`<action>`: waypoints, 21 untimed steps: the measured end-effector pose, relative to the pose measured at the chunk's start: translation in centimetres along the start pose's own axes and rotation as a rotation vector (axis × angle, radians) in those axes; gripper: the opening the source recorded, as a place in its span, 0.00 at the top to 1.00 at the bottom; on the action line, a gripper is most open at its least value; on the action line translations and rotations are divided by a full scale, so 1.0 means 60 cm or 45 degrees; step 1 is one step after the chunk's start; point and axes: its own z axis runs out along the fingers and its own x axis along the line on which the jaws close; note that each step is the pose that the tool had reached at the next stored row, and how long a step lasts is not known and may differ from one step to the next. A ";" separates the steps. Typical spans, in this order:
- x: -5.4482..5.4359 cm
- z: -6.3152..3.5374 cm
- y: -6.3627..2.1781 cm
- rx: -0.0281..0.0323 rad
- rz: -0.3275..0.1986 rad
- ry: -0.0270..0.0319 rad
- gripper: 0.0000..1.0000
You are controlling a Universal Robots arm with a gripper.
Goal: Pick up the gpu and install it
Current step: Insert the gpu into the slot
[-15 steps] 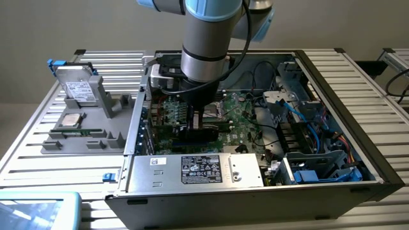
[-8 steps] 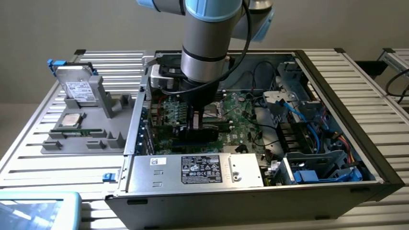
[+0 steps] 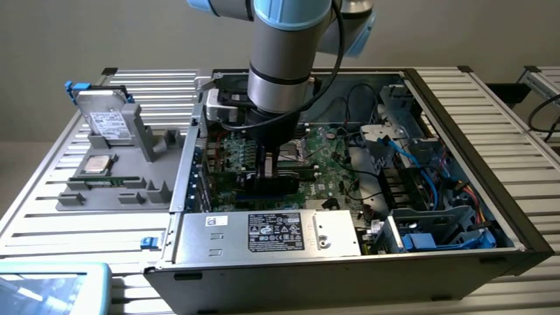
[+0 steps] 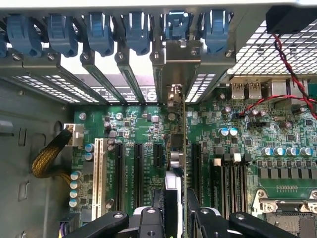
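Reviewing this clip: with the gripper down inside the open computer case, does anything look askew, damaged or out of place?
Nothing stands out. The gripper holds the gpu edge-on and upright over the motherboard, its silver bracket up at the rear slot openings. The hard drive sits in the grey holder beside the case.

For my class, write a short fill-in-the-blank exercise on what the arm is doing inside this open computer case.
1. The gripper holds the gpu on ____ above the motherboard.
2. The card's silver bracket sits at the case's rear wall among clips coloured ____.
3. On the grey tray outside the case, the hard drive bears a ____ label.

Missing words: edge; blue; white
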 end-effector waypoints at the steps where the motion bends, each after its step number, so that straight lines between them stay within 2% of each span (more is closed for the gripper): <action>1: 0.000 0.000 0.000 0.0000 -0.002 0.0001 0.71; 21: 0.001 0.006 0.000 0.0001 -0.005 -0.0002 0.71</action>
